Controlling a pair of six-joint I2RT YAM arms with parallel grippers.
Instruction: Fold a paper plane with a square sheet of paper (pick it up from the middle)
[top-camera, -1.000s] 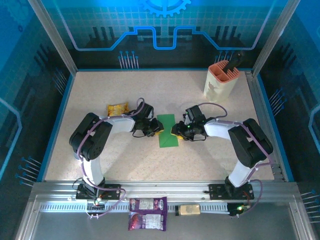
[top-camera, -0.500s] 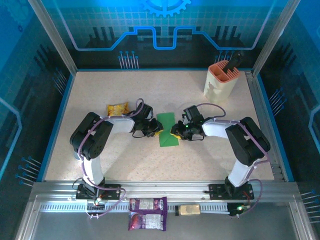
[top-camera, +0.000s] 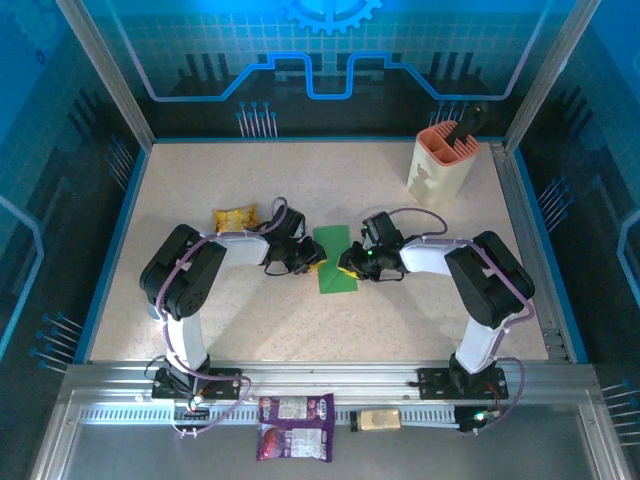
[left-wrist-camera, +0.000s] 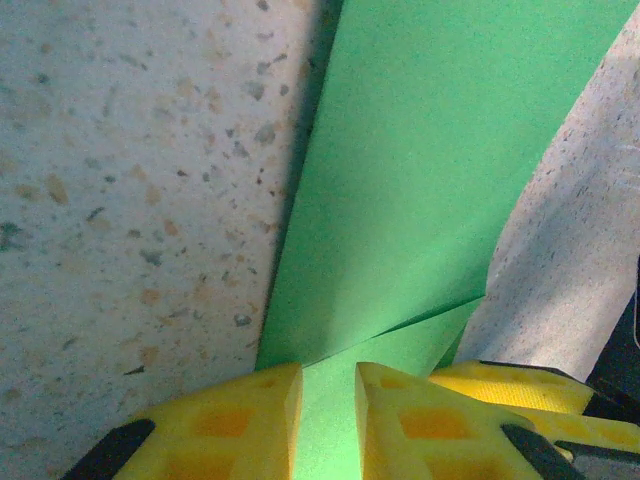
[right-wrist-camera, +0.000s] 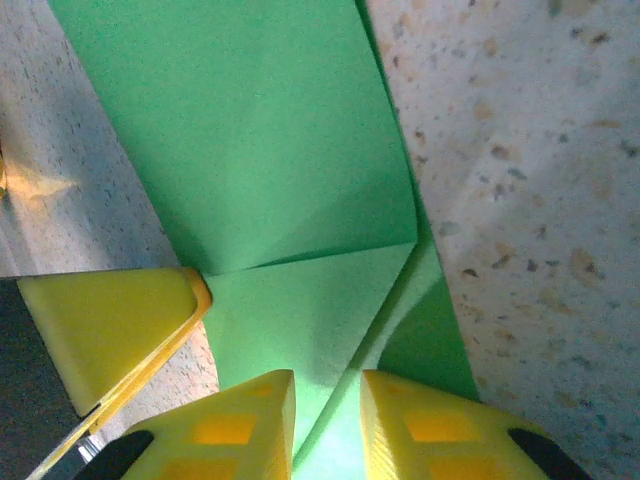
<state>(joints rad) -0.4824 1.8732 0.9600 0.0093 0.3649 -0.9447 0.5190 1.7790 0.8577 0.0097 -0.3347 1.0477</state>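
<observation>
Paper (left-wrist-camera: 420, 180) at the part-open left end effector (left-wrist-camera: 328, 415) and right end effector (right-wrist-camera: 327, 420) up close; overhead, jaws obscured.

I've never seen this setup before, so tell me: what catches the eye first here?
The folded green paper at the centre, lying between the left gripper and right gripper, yellow fingers part open at it. Next, a yellow snack packet lies to its left, and a cream holder stands far right.
</observation>
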